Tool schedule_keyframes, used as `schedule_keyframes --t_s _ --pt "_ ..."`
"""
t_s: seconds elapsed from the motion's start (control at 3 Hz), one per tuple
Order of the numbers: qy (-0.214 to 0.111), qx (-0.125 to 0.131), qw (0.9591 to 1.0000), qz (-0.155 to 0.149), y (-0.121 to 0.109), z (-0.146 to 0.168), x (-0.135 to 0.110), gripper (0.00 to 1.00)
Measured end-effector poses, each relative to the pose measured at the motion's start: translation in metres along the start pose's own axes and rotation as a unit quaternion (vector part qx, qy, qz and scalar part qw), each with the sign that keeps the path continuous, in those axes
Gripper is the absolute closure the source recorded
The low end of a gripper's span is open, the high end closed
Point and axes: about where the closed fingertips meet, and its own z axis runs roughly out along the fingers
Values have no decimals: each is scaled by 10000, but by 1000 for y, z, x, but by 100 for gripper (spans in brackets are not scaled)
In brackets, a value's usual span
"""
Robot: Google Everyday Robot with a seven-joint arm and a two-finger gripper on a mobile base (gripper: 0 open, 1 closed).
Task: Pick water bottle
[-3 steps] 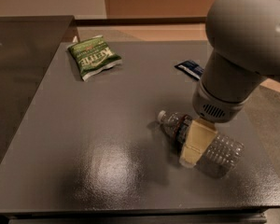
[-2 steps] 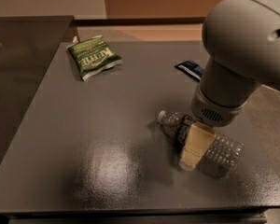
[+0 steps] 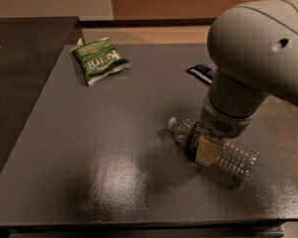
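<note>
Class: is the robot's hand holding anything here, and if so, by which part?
It cannot be told. The hand sits over the middle of the water bottle, which lies on its side on the table.

The pincer [image 3: 206,150] is down low, just above the table [image 3: 114,172], and its tan end lies over the middle of the water bottle [image 3: 236,158]. Directly above the pincer stands the wrist [image 3: 228,108], a pale grey cylinder pointing almost straight down. A ring of small vent slots runs along its lower rim, where the pincer begins. Above and to the right of the pincer, the wrist joins a large rounded arm housing [image 3: 258,43], also pale grey, with a small dark hole in its side. The housing runs off the right edge of the view.
</note>
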Motion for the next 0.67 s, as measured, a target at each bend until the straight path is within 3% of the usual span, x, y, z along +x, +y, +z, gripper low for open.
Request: schedule_keyframes --t_s 0.67 --pt "-30 92 9998 -166 0 -19 -6 88"
